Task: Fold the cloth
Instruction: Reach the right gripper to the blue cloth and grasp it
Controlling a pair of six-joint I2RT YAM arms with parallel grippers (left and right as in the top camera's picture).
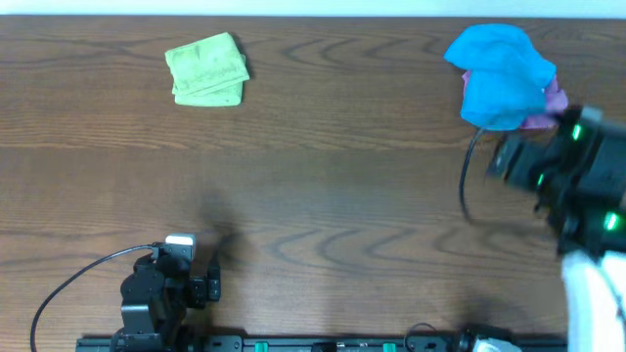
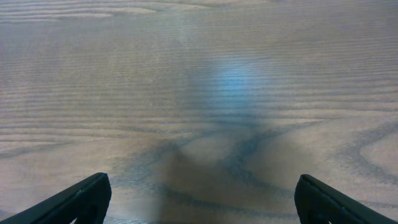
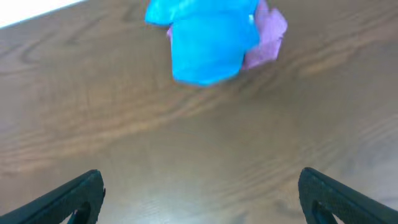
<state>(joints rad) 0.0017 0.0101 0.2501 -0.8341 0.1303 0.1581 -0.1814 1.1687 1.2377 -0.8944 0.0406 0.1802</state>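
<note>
Overhead, a folded green cloth (image 1: 205, 68) lies far left on the table (image 1: 323, 186). A crumpled blue cloth (image 1: 501, 73) sits far right, partly over a purple cloth (image 1: 554, 101), with the right arm (image 1: 577, 171) just on its near side.

In the left wrist view, the left gripper (image 2: 202, 183) gapes wide over wood, holding nothing.

In the right wrist view, the right gripper (image 3: 200, 177) is spread wide and empty, and the blue cloth lies beyond its fingers.

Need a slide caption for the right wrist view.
Open right gripper faces a crumpled blue cloth lying over a purple cloth on the wood table.
</note>
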